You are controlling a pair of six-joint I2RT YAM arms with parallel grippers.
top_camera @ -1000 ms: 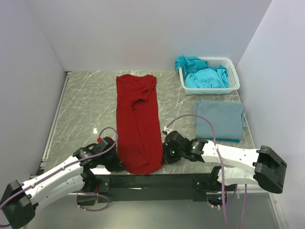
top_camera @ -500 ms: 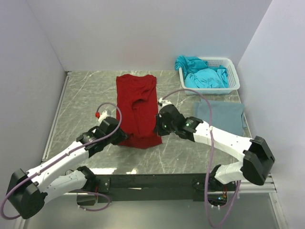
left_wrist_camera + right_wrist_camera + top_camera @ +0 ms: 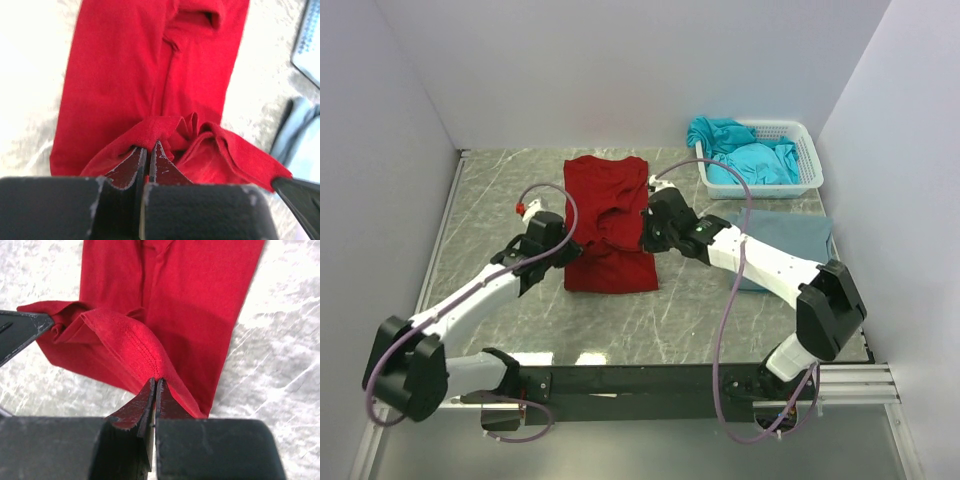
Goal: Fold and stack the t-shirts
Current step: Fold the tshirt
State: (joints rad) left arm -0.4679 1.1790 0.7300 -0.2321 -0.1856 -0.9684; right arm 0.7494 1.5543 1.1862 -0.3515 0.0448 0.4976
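The dark red t-shirt (image 3: 608,200) lies lengthwise in the middle of the table, its near end lifted and doubled back over itself. My left gripper (image 3: 568,252) is shut on the left corner of that raised hem (image 3: 149,146). My right gripper (image 3: 644,243) is shut on the right corner (image 3: 155,382), with the stitched hem (image 3: 125,335) stretched between the two. A folded grey-blue t-shirt (image 3: 788,250) lies flat at the right. Bright turquoise t-shirts (image 3: 745,160) are heaped in the basket.
The white lattice basket (image 3: 805,185) stands at the back right corner, close to the grey-blue shirt. Bare marble table (image 3: 490,200) stretches left of the red shirt. White walls close in the back and both sides.
Both grippers have carried the red shirt's near hem away from the table's front edge toward the collar. The shirt now lies about two thirds as long, folded over itself.
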